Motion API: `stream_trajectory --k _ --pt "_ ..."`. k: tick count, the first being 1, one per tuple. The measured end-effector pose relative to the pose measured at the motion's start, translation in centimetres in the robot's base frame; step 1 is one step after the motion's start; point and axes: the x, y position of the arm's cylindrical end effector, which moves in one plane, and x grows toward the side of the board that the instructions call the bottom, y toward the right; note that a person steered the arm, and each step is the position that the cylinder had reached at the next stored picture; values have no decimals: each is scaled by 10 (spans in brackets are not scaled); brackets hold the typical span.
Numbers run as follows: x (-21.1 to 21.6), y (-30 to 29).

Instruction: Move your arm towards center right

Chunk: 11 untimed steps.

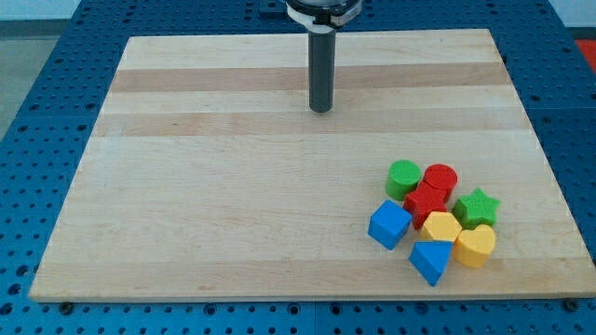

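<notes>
My tip (320, 110) well apart from clustered blocks (434, 219)

A pale wooden board (233, 205) lies on a blue pegboard table (56, 56). The dark rod comes down from the view's top, and my tip (320, 110) rests on the board near its top edge, a little right of the middle, well apart from every block.

All the blocks sit bunched together in the board's lower right part. A green cylinder (403, 177) and a red cylinder (440, 178) stand side by side at the top of the bunch. Below them is another red block (426, 202), with a green star (478, 207) to its right. A blue cube (389, 224) sits at the left. A yellow block (441, 226) and a yellow heart (475, 245) follow, and a second blue block (429, 261) lies lowest.
</notes>
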Motion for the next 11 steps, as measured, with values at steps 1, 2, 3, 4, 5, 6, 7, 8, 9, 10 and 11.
stream_trajectory --k 1,2,3,4,5,6,7,8,9,10,11 --pt "-1 1" --pt "10 9" --pt "63 13" --pt "76 13" --pt "90 13" --pt "123 13" --pt "119 12" --pt "92 30" --pt "64 100" --pt "56 142" --pt "63 142"
